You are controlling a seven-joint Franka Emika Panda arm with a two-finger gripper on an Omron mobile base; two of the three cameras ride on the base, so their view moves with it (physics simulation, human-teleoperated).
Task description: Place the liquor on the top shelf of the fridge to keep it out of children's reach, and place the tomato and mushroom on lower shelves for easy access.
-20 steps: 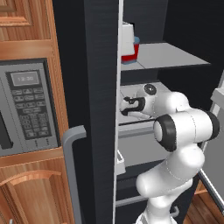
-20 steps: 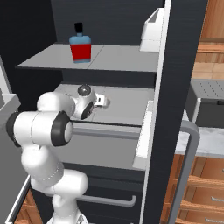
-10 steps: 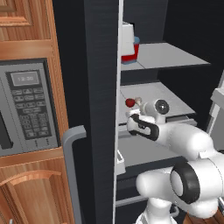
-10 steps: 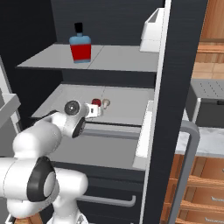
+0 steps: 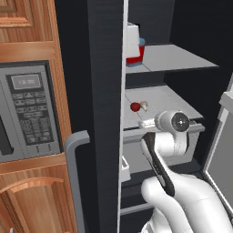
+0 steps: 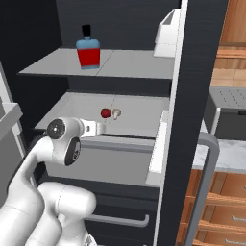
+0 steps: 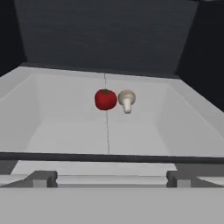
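The liquor (image 6: 88, 52) stands upright on the fridge's top shelf (image 6: 137, 64), and its red body (image 5: 136, 53) is partly hidden by the door edge. The tomato (image 7: 105, 99) and the mushroom (image 7: 127, 100) lie side by side, almost touching, on the lower shelf (image 7: 65, 131), the tomato (image 6: 105, 113) left of the mushroom (image 6: 116, 113). My gripper (image 7: 111, 178) is open and holds nothing. It hovers at the shelf's front lip, well short of both; its fingertips (image 7: 41, 177) stand wide apart. The hand (image 6: 93, 128) reaches in from the left.
The black fridge door (image 5: 104, 100) with its grey bar handle (image 5: 75, 154) stands open beside a microwave (image 5: 27, 109) in wooden cabinets. A white door bin (image 6: 168, 31) hangs at upper right. A grey drawer front (image 6: 120, 166) sits under the lower shelf. A countertop oven (image 6: 230, 110) stands at right.
My hand has drawn back from over the lower shelf to its front lip. The tomato and mushroom, uncovered, lie on the shelf. The liquor has not moved.
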